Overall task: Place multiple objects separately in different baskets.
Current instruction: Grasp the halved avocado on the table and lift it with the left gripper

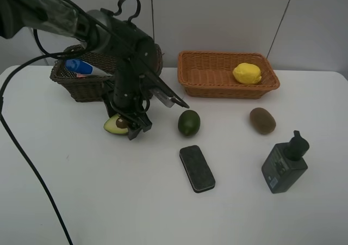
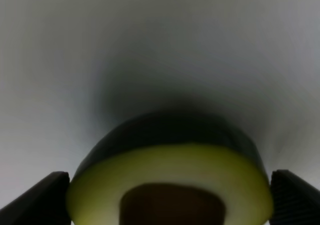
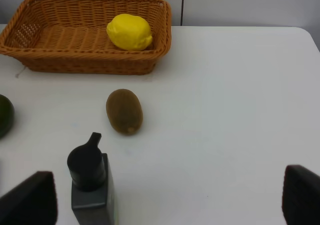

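Observation:
My left gripper (image 1: 128, 126) is down on the table in front of the dark brown basket (image 1: 81, 90). Its jaws press both sides of the halved avocado (image 1: 115, 124), which fills the left wrist view (image 2: 170, 170), cut face showing. The white blue-capped bottle (image 1: 81, 67) lies in the dark basket. The yellow lemon (image 1: 247, 73) (image 3: 129, 32) lies in the orange-tan basket (image 1: 217, 88) (image 3: 75, 65). The green lime (image 1: 188, 122), black eraser (image 1: 197, 168), brown kiwi (image 1: 262, 120) (image 3: 124, 111) and dark-green pump bottle (image 1: 284, 166) (image 3: 90, 185) stand on the table. My right gripper (image 3: 167, 200) is open and empty.
The left arm and its black cable (image 1: 27, 163) cross the left side of the white table (image 1: 109, 201). The right arm is out of the exterior high view. A pink edge shows under the white bottle; I cannot tell what it is.

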You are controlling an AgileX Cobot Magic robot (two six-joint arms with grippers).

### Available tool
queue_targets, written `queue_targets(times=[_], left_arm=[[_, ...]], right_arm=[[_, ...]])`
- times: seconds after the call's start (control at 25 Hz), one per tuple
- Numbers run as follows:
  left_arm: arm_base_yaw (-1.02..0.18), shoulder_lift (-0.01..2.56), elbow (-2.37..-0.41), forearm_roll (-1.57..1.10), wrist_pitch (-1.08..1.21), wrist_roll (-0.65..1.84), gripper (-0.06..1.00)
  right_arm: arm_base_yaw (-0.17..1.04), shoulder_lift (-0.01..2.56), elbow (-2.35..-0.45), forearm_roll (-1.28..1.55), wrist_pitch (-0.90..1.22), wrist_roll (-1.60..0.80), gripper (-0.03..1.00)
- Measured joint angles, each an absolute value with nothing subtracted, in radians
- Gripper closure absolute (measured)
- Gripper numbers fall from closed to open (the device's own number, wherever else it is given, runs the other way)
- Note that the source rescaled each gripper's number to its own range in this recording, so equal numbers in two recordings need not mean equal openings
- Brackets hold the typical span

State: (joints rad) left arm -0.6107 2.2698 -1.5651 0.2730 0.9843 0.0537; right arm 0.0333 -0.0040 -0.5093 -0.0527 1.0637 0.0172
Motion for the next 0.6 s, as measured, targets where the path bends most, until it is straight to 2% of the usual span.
queue_targets(times=[0.32, 0.36, 0.44, 0.48, 0.6], left_arm=[[-0.611, 2.286, -1.568, 0.273, 0.983, 0.054, -0.04], [-0.611, 2.286, -1.568, 0.271, 0.983, 0.054, 0.00], [-0.611, 2.289, -1.568, 0.270, 0.985, 0.050, 0.23], [-0.612, 2.290, -1.572, 0.270, 0.995, 0.049, 0.27], [-0.612, 2.292, -1.596, 0.262, 1.027, 0.047, 0.27]], right_arm=[[0.033, -0.004, -0.509, -0.053, 1.064, 0.017, -0.01], [0.033, -0.004, -0.509, -0.053, 1.064, 0.017, -0.01], [0.033, -0.004, -0.509, -0.053, 1.064, 0.017, -0.01], [0.033, -0.004, -0.509, -0.053, 1.064, 0.017, -0.01], [0.033, -0.004, -0.509, -0.053, 1.064, 0.017, -0.01]])
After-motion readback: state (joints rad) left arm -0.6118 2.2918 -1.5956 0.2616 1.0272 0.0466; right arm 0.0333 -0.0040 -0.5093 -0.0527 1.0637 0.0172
